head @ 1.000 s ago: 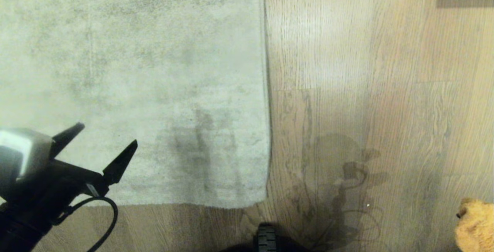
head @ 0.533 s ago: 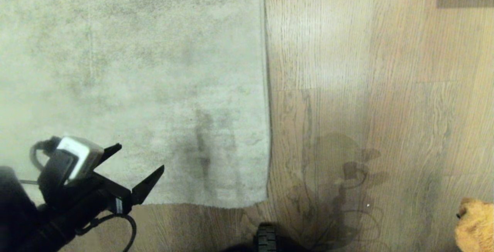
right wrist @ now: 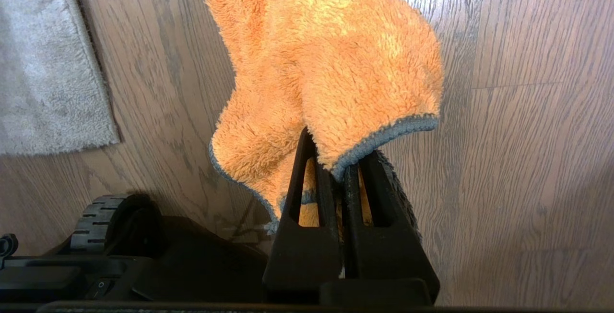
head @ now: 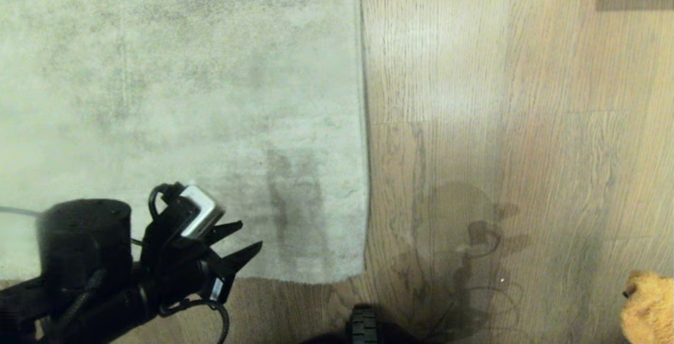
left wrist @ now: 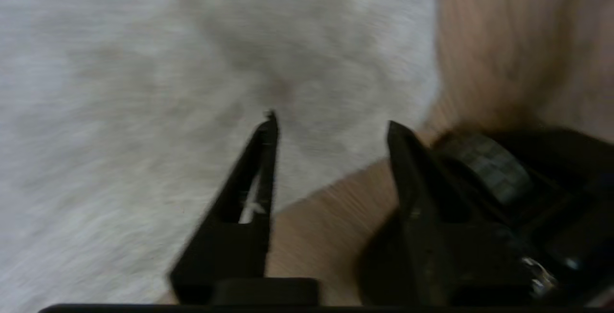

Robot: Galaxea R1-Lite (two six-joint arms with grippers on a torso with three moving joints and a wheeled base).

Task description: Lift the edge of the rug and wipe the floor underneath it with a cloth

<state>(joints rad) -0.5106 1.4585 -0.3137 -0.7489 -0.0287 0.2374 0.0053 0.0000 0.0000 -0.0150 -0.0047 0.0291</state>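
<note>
Left pincer [head: 249, 237] over rug edge [head: 274, 279], tapered black fingers parted, empty.
Right wrist view only: right pincer [right wrist: 336, 169] clamps fluffy orange cloth [right wrist: 331, 59], grey-hemmed, above wood-grain floor [right wrist: 527, 111].

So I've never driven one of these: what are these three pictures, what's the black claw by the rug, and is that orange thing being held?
The wide picture looks down from the robot's head. The black claw is its left gripper, jaws apart and empty, low over the rug edge near the corner. The blurred picture comes from that wrist: the same fingers over rug and the floor. The last picture comes from the right wrist: the right gripper is shut on the cloth, hanging above bare planks. That cloth just peeks into the head view's lower right corner.
</note>
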